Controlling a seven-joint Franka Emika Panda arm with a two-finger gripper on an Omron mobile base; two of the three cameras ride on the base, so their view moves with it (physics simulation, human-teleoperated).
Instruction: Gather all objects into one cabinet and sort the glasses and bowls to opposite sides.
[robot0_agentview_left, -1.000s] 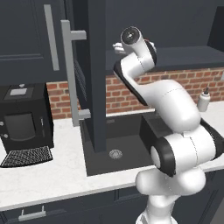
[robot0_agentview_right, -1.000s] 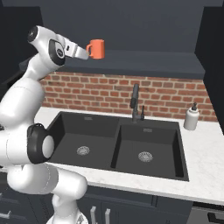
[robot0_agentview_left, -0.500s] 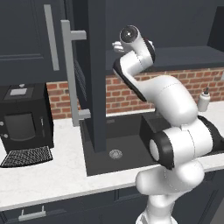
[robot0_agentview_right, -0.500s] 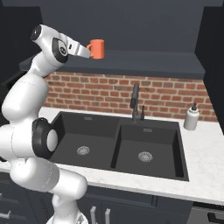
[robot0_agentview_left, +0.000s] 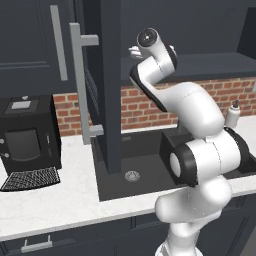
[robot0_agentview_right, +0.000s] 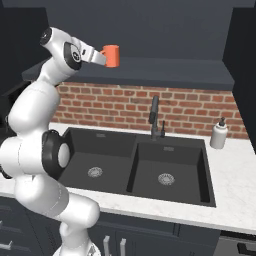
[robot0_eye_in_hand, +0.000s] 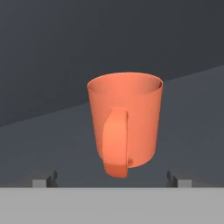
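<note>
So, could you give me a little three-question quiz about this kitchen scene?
1. True or false: the mug before the claw is blue.
2. What stands on the counter beside the sink? A) kettle B) white bottle C) toaster
3. Are the claw's fingers spread or shut?
Key: 1 false, orange. 2 B. 3 spread, clear of the mug.
</note>
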